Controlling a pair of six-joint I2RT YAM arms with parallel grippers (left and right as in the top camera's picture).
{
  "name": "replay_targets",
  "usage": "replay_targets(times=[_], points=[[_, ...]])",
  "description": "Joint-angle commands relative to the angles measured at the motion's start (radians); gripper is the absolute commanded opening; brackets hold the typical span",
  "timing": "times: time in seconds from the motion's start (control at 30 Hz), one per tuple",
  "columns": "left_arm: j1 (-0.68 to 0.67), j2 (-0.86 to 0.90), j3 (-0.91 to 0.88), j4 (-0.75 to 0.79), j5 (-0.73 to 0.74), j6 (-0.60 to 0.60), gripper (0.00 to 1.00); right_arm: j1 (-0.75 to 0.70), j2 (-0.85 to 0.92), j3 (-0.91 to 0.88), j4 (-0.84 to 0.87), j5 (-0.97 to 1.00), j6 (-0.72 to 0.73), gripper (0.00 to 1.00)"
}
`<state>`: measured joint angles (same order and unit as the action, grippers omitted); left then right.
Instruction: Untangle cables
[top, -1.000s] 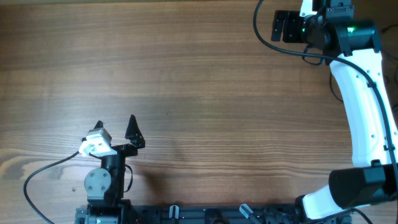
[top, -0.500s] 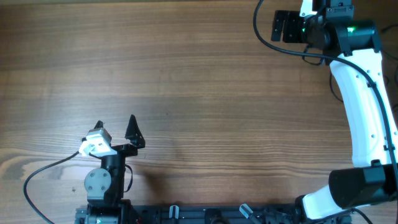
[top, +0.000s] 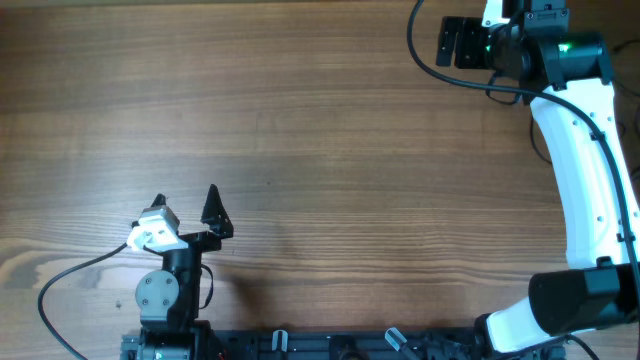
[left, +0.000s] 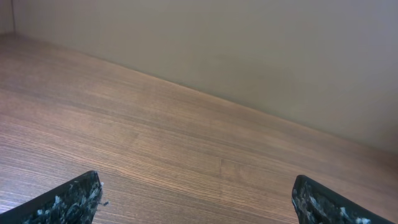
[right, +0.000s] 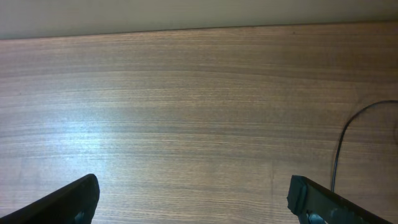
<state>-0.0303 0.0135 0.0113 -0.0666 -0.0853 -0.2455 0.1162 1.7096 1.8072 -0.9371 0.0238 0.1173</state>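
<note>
Wooden tabletop (top: 320, 130) under both arms: the left gripper (top: 185, 196) sits by the near edge toward the left corner, jaws spread wide, grasping nothing. The right gripper (top: 443, 44) hovers at the far right corner, likewise released and empty. A black arm cable (top: 409, 38) loops beside it. Thin cables lie beside the right arm; whether any lie beside the left arm cannot be told

The right arm (top: 585, 180) has white shells, black joints, a green light (top: 565, 47) behind the gripper (right: 194, 182) and a black cable (top: 411, 40) looping beside it. The left arm (top: 180, 265) is black with a grey round cap (top: 155, 293); its fingers (left: 62, 202) are black, flecked white.
</note>
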Motion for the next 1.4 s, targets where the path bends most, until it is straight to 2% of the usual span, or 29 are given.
replay_targets(times=[0.0,0.2,0.4,0.77,1.2,1.37], points=[[0.007,-0.008,-0.006,0.003,-0.017,0.002,1.00,0.002,0.011,0.014,0.005,0.013,-0.012,1.00],[0.007,-0.008,-0.006,0.003,-0.017,0.002,1.00,0.005,-0.005,0.007,0.086,0.012,-0.041,1.00],[0.007,-0.008,-0.005,0.003,-0.017,0.002,1.00,0.028,-0.135,-0.147,0.253,0.034,-0.115,1.00],[0.007,-0.008,-0.006,0.003,-0.017,0.002,1.00,0.026,-0.537,-0.700,0.684,0.054,-0.090,1.00],[0.007,-0.008,-0.006,0.003,-0.017,0.002,1.00,0.019,-0.972,-1.175,1.003,0.015,-0.092,1.00],[0.007,-0.008,-0.005,0.003,-0.017,0.002,1.00,-0.023,-1.111,-1.320,1.070,-0.047,-0.093,1.00]])
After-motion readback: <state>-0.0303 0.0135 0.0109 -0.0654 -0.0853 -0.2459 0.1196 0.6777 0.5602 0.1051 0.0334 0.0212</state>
